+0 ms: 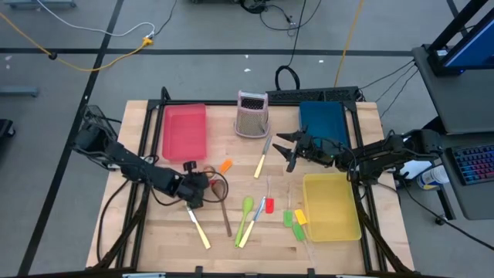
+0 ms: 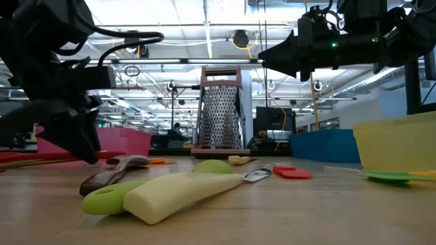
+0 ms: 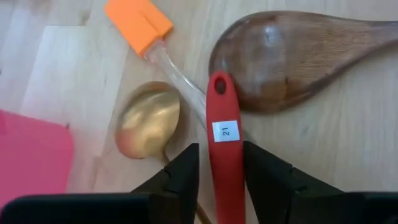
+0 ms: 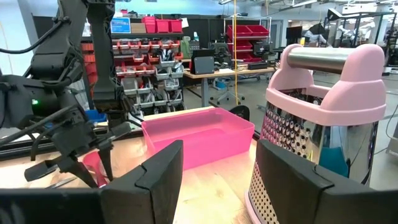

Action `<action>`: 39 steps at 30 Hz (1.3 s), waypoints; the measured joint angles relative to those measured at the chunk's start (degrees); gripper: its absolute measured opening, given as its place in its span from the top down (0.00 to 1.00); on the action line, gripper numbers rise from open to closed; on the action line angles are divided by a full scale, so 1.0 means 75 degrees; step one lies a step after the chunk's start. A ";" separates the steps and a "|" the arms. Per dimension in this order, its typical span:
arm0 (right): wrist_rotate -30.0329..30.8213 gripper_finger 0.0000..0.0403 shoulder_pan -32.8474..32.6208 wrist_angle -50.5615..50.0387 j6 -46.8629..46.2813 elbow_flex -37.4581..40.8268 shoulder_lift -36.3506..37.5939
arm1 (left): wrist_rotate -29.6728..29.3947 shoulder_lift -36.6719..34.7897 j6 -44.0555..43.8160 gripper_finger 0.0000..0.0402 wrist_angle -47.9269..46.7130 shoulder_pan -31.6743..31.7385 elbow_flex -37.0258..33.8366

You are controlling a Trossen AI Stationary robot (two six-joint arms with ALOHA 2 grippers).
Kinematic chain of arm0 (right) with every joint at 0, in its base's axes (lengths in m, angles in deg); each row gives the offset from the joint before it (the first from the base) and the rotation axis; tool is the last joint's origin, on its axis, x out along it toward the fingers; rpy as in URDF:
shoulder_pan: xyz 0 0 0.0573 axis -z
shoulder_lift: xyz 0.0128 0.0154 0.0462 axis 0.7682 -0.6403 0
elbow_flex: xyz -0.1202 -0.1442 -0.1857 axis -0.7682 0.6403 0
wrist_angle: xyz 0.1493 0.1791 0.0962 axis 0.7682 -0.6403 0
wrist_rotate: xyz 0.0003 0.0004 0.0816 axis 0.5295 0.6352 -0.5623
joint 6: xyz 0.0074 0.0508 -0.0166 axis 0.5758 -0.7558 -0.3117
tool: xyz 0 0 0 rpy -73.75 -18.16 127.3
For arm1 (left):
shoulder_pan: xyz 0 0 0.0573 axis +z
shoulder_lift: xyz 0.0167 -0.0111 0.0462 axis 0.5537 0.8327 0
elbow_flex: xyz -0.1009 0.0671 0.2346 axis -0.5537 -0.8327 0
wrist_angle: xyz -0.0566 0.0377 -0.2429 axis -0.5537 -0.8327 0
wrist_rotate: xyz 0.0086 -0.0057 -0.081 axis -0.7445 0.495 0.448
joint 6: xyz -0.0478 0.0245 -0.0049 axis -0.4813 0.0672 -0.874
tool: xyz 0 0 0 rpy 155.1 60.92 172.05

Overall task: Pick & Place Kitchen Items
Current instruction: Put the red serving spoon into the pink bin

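Observation:
My left gripper (image 1: 202, 184) (image 3: 221, 155) is low over the table's left middle, shut on a red spoon, of which only the handle (image 3: 224, 134) with a white label shows. Ahead of it lie an orange-headed clear spatula (image 3: 138, 25) (image 1: 225, 165), a brown wooden spoon (image 3: 298, 56) and a brass-coloured spoon bowl (image 3: 148, 121). My right gripper (image 1: 289, 152) (image 4: 217, 180) hovers open right of centre, facing the grater. Green spoons (image 1: 245, 216), cream-handled knives (image 1: 261, 162) (image 1: 198, 228) and small spatulas (image 1: 269, 205) (image 1: 293, 218) lie flat on the wood. My left gripper pinches the red spoon's handle between its two fingers (image 3: 186, 174), behind the white label. It comes slanting down from the table's left. The handle's holed end (image 3: 219, 84) sticks out past the fingertips, over the clear spatula handle. The spoon's bowl is hidden behind the gripper.
A pink-red tray (image 1: 185, 131) lies at the far left. The upright metal grater (image 1: 252, 114) (image 4: 323, 124) stands at the far centre. A blue tray (image 1: 323, 120) lies far right and a yellow tray (image 1: 332, 205) near right. Cables run behind the table.

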 joint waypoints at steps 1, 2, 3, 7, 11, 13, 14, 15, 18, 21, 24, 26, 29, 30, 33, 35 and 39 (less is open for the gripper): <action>0.0000 0.51 0.0000 -0.0002 0.0000 0.0000 0.0001 | 0.0008 -0.0001 0.0019 0.75 0.0048 0.0000 -0.0002; 0.0001 0.51 0.0000 -0.0003 0.0001 0.0000 0.0000 | 0.0025 -0.0035 0.0078 0.78 0.0063 -0.0002 -0.0007; 0.0002 0.51 0.0000 0.0000 0.0000 0.0000 0.0000 | 0.0049 -0.0091 0.0145 0.82 0.0061 0.0001 -0.0012; 0.0002 0.51 0.0000 -0.0003 0.0000 0.0000 0.0000 | 0.0104 -0.0199 0.0153 0.89 0.0076 0.0039 -0.0015; 0.0003 0.51 0.0000 0.0004 0.0002 0.0000 0.0000 | 0.0063 -0.0297 0.0213 0.89 0.0040 0.0029 0.0160; 0.0003 0.51 0.0000 0.0030 0.0003 0.0000 0.0000 | -0.0165 -0.0422 0.0343 0.89 -0.0128 0.0020 0.0502; 0.0006 0.51 0.0000 0.0029 0.0002 0.0000 0.0000 | -0.0250 -0.0424 0.0472 0.89 -0.0265 0.0020 0.0715; 0.0006 0.51 0.0000 0.0029 0.0003 0.0000 -0.0003 | -0.0319 -0.0408 0.0607 0.89 -0.0520 0.0020 0.0940; 0.0003 0.51 0.0000 0.0043 0.0003 0.0000 0.0000 | -0.0656 -0.0472 0.0876 0.89 -0.1480 0.0060 0.1700; 0.0003 0.51 0.0000 0.0027 0.0001 0.0000 0.0000 | -0.1082 -0.0456 0.1016 0.89 -0.2137 0.0207 0.2433; 0.0003 0.51 0.0000 0.0017 -0.0052 0.0000 0.0000 | -0.1512 -0.0466 0.1010 0.87 -0.2697 0.0452 0.3036; 0.0001 0.51 0.0000 0.0020 -0.0053 0.0000 0.0000 | -0.1607 -0.0466 0.1192 0.85 -0.2754 0.0676 0.3289; 0.0000 0.51 0.0000 -0.0009 -0.0054 0.0000 0.0000 | -0.1543 -0.0466 0.1936 0.86 -0.3074 0.1074 0.3404; 0.0000 0.51 0.0000 -0.0006 -0.0055 0.0000 0.0000 | -0.1460 -0.0466 0.2221 0.87 -0.3239 0.1240 0.3401; 0.0000 0.51 0.0000 -0.0009 -0.0055 0.0000 0.0000 | -0.1337 -0.0466 0.2625 0.88 -0.3805 0.1874 0.3404; 0.0000 0.51 0.0000 -0.0006 -0.0055 0.0000 0.0000 | -0.1241 -0.0466 0.3004 0.88 -0.4257 0.2335 0.3404; 0.0000 0.51 0.0000 -0.0006 -0.0055 0.0000 0.0000 | -0.1099 -0.0466 0.4775 0.86 -0.4548 0.3163 0.3404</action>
